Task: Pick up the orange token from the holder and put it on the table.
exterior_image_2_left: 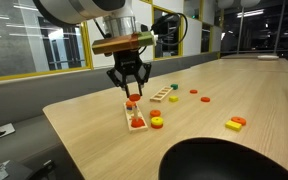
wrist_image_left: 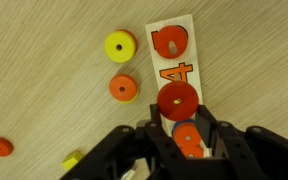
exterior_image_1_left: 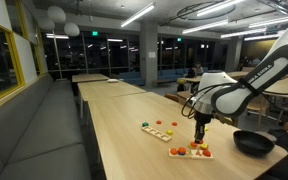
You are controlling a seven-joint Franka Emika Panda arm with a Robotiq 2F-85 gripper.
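One flat, round orange token [wrist_image_left: 191, 143] (partly hidden) sits inside the pincer [wrist_image_left: 188, 133].

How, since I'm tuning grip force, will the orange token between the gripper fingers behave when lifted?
Probably rigid: the orange token shows a crisp disc shape. Likely light, being small and thin beside the gripper. Dropped on edge it might roll; flat, like the yellow token on the table, it should stay put.

I record a black bowl [exterior_image_2_left: 229, 160]. Beyond the bowl lie a yellow block [exterior_image_2_left: 234, 124], a yellow ring [exterior_image_2_left: 156, 124] and a pale strip board [exterior_image_2_left: 161, 96].
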